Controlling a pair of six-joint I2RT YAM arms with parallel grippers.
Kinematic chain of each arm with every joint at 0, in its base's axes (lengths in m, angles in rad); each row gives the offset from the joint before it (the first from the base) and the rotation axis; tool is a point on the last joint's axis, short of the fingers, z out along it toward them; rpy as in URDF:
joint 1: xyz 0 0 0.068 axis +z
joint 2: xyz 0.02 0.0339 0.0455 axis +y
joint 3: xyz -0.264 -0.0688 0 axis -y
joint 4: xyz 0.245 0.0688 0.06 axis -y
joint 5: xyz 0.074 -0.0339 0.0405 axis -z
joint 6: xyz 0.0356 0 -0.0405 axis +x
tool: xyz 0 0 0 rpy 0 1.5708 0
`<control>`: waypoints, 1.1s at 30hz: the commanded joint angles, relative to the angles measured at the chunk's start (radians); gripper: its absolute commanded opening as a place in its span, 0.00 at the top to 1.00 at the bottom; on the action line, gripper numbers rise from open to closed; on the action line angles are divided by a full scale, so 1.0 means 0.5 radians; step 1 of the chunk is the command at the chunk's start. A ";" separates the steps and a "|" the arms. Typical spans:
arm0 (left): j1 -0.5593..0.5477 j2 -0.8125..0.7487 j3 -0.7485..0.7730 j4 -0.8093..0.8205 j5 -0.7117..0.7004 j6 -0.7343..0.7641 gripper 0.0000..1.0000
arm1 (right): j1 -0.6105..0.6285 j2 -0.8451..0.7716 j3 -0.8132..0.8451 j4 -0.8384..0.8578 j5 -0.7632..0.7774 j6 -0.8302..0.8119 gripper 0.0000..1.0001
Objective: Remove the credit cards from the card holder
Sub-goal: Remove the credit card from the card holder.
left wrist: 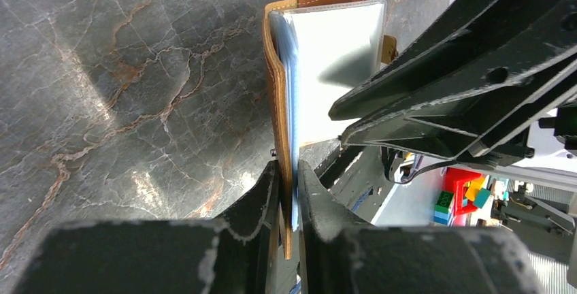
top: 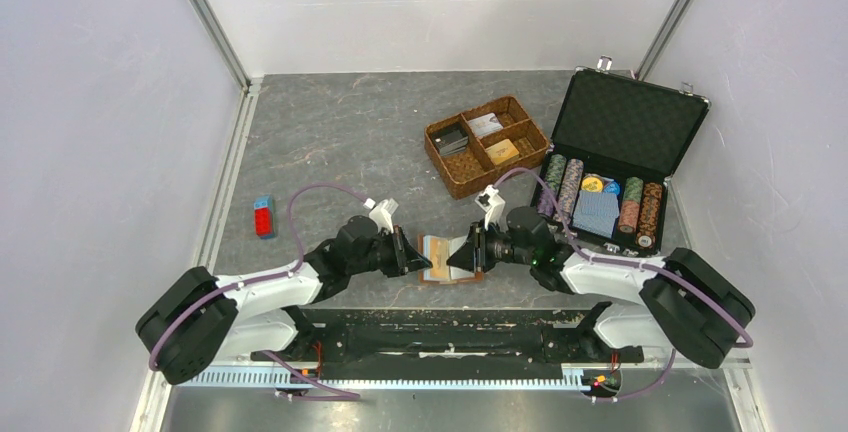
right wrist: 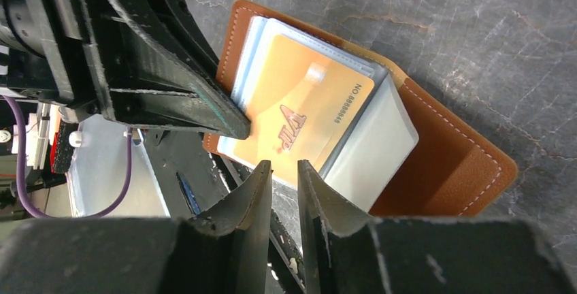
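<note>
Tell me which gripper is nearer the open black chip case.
Right. The right gripper is at the card holder's side facing the chip case; the left gripper clamps the holder's left side.

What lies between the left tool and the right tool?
The open card holder, with a golden-orange credit card showing in it. The top view shows it lying there; the left tool pinches its edge.

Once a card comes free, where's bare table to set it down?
Widest bare stretch: between the red-blue block and the basket, beyond the left arm. Crowded: basket beside open chip case, and the near edge around the card holder.
</note>
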 commanded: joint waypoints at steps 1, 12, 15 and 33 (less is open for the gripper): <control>0.014 -0.030 -0.011 0.164 0.042 -0.049 0.98 | -0.017 0.085 -0.041 0.175 -0.017 0.027 0.77; 0.020 0.001 -0.048 0.045 -0.019 -0.050 0.96 | -0.042 0.283 -0.133 0.338 -0.060 0.099 0.79; 0.020 0.004 -0.021 -0.083 -0.060 -0.052 0.82 | -0.043 0.307 -0.137 0.358 -0.067 0.119 0.79; 0.020 -0.396 0.289 -0.848 -0.385 -0.023 0.46 | 0.029 0.158 0.049 -0.021 0.207 0.202 0.83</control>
